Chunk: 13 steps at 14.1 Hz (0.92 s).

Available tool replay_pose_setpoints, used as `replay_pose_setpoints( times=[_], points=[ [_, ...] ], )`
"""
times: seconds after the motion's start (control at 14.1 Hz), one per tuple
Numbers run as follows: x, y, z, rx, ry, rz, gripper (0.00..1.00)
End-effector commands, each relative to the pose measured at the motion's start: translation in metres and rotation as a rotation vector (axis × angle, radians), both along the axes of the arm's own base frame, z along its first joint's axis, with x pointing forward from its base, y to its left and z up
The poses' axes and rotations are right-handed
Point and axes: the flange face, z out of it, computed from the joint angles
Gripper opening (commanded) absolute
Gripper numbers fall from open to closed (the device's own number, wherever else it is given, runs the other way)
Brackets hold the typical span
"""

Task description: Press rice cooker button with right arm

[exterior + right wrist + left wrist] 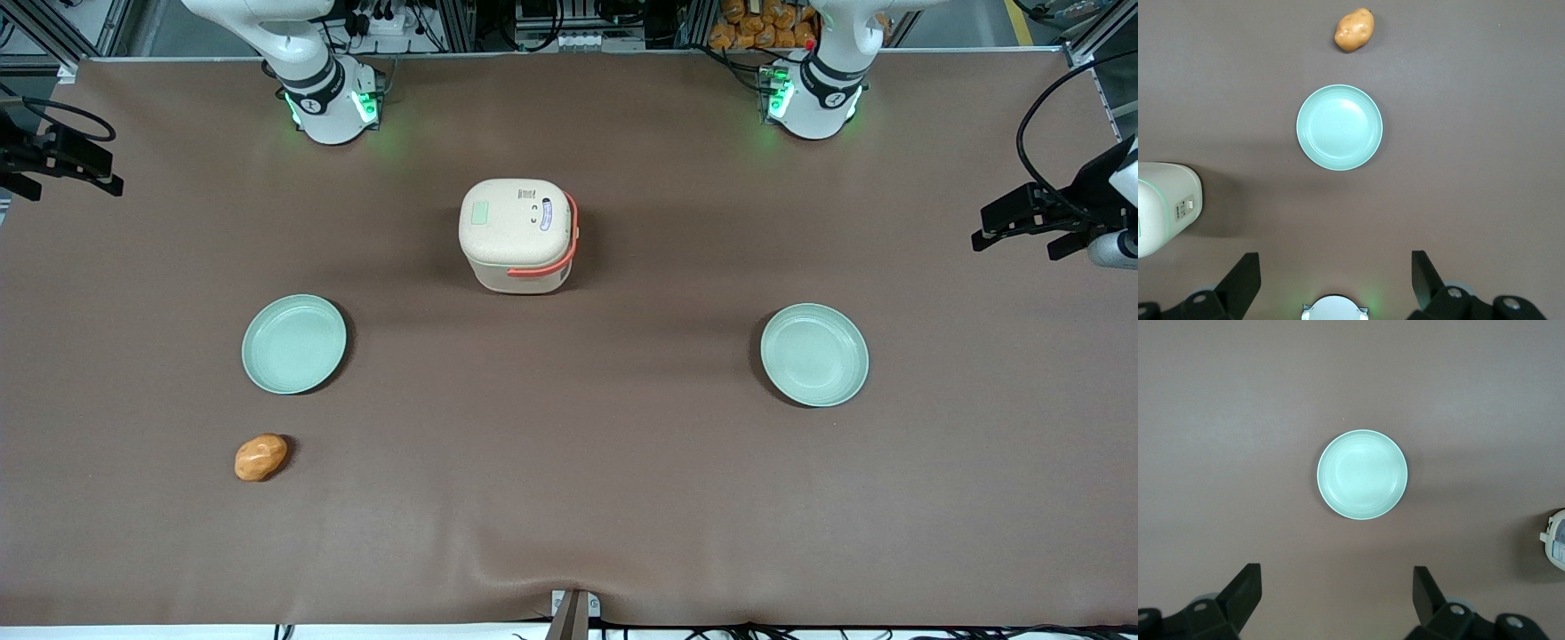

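Observation:
The rice cooker (518, 236) is cream with an orange-red handle. It stands with its lid shut at the middle of the brown table (569, 498), between the two arm bases. Its side also shows in the right wrist view (1165, 207), with a small white button panel (1186, 207). The right arm's base (327, 100) stands at the table's back edge. My right gripper (1335, 280) is open and empty, its black fingers (1243, 275) wide apart. It hangs high above the table at the working arm's end (67, 164), well apart from the cooker.
A pale green plate (294, 344) lies nearer the front camera than the cooker, toward the working arm's end; it shows in the right wrist view (1339, 127). A potato (260, 457) (1354, 30) lies nearer still. A second green plate (814, 355) (1362, 475) lies toward the parked arm's end.

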Motion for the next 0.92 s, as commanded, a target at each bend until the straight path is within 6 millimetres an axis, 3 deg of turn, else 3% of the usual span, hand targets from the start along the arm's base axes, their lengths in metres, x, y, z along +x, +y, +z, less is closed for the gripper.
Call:
replay_pose_setpoints(
  times=[0.0,0.21,0.35,0.57,0.85],
  points=[
    [0.002,0.001,0.006,-0.008,0.005,-0.013,1.00],
    [0.000,0.007,0.006,0.007,0.028,0.000,1.00],
    [0.010,0.027,-0.007,0.077,0.054,0.027,1.00],
    [0.010,0.096,-0.022,0.089,0.096,0.120,1.00],
    [-0.001,0.197,-0.066,0.034,0.184,0.110,1.00]
  ],
)
